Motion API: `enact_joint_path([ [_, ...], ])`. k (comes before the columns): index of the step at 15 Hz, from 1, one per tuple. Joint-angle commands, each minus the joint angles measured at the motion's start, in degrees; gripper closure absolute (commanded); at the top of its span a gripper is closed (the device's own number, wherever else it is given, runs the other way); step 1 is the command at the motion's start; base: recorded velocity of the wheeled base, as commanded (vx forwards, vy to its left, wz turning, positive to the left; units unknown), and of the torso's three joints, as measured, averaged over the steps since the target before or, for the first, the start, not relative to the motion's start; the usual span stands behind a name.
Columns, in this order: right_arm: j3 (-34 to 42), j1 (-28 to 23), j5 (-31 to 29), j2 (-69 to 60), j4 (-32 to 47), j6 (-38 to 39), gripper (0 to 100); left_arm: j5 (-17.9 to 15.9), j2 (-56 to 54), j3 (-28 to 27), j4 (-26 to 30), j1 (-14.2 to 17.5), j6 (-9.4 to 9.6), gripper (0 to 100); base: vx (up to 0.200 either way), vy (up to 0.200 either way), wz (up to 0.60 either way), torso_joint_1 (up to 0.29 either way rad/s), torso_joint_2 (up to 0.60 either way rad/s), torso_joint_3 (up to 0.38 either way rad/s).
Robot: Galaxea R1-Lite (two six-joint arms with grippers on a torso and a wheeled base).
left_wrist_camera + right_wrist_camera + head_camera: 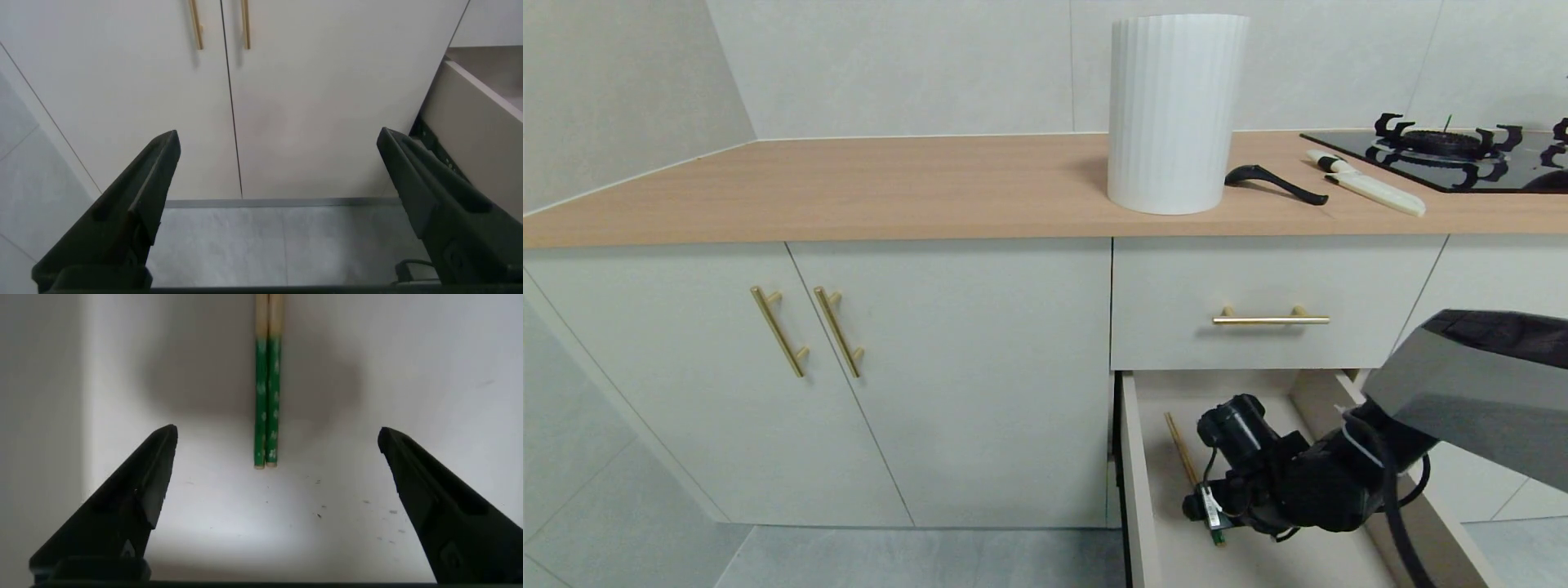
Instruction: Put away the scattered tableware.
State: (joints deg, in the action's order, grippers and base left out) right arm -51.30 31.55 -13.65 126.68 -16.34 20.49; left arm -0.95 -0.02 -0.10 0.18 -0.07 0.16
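The right gripper [276,437] is down inside the open drawer [1134,474]. Its two fingers [147,486] are spread wide apart and they hold nothing. A pair of chopsticks [268,392] lies flat on the drawer floor, right between the two fingers, but not touching them. The chopsticks have green ends and pale wood above. From the head view, the chopsticks [1180,445] lie near the left wall of the drawer.

The left gripper [278,139] hangs low in front of the cupboard doors [270,98], above the grey floor [286,245]. Its fingers are wide open too, and it has nothing in them.

Above the open drawer is a shut drawer [1270,286] with a gold handle [1271,319]. On top is the wooden counter [890,184]. A tall white pot [1176,114] with ribbed sides stands on it. Just to its right lies a black spoon [1270,184]. Near the spoon lies a knife [1372,188] with a white blade. The black stove [1445,155] is at the back, on the right.
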Motion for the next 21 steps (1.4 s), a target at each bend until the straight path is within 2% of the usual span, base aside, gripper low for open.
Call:
enact_joint_path([
  [1, 1.55, -0.96, -0.23, -12.43, 0.34, -0.19, 0, -0.02, 0.02, 0.01, -0.01, -0.01, 0.02, 0, 0.0, 0.0, 0.0, 0.0, 0.0, 0.0],
  [4, 2.61, -5.09, -0.32, -23.5, 1.48, -2.39, 0, 0.07, 0.02, 0.01, -0.01, -0.01, 0.02, 0, 0.0, 0.0, 0.0, 0.0, 0.0, 0.0],
  [6, 3.31, -8.61, -0.32, -28.77, 1.04, -5.99, 0, 0.07, 0.02, 0.01, -0.01, -0.01, 0.02, 0, 0.0, 0.0, 0.0, 0.0, 0.0, 0.0],
  [9, 3.05, -12.04, 0.29, -34.22, 1.04, -6.78, 0, -0.02, 0.02, 0.01, -0.01, -0.01, 0.02, 0, 0.0, 0.0, 0.0, 0.0, 0.0, 0.0],
  [21, 3.75, -12.83, 0.03, -38.0, 0.87, -9.15, 0, -0.02, 0.02, 0.01, -0.01, -0.01, 0.02, 0, 0.0, 0.0, 0.0, 0.003, -0.02, -0.014],
])
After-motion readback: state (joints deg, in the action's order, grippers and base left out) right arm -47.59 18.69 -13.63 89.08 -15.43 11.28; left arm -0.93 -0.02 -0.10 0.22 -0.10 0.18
